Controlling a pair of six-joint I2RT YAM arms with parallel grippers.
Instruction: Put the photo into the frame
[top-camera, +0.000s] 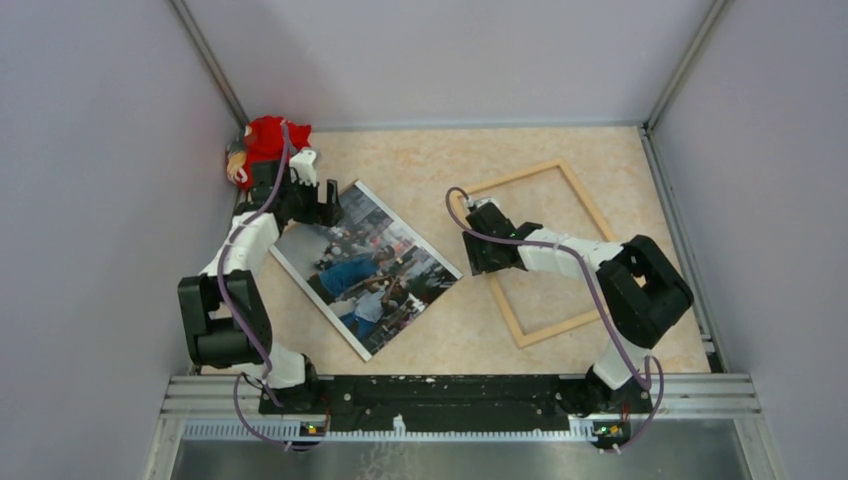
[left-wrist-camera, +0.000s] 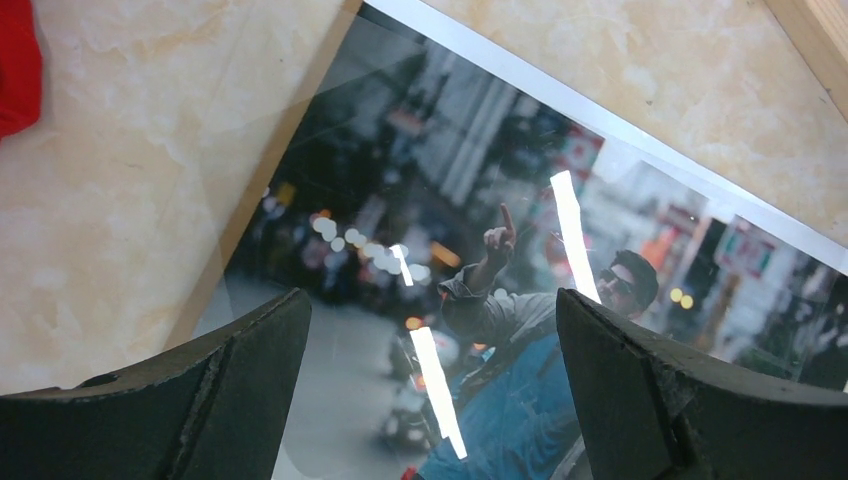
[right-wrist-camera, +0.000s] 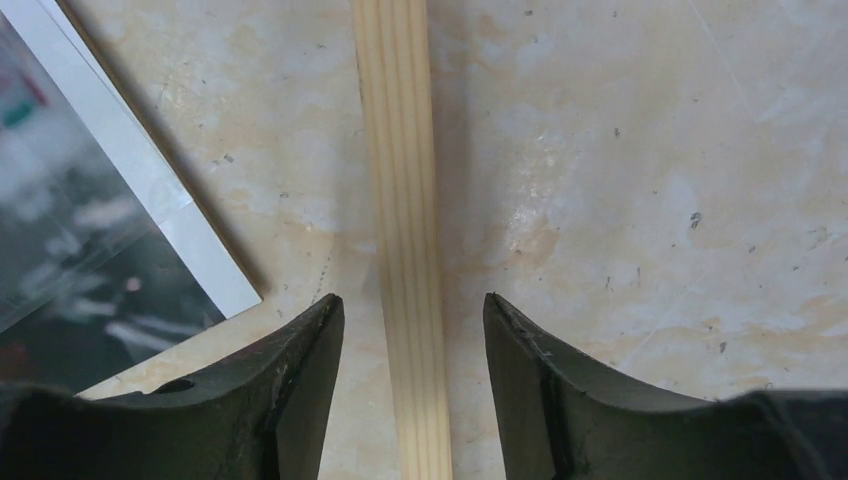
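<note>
Photo (top-camera: 368, 268) lies flat and face up on the table (top-camera: 430, 160), left of centre, turned diagonally, one corner toward the back, the opposite one toward the near edge. Glossy print with a thin white border: a crowded street scene in blue, grey and dark tones. Left wrist view (left-wrist-camera: 480, 250) shows a man in sunglasses pointing up, with glare streaks. Frame (top-camera: 520, 176) is thin light wood, rectangular, flat on the table right of the photo, slightly rotated, tabletop visible through it. The photo's right corner (right-wrist-camera: 90, 230) sits just beside the frame's left rail (right-wrist-camera: 405, 200), not touching.
</note>
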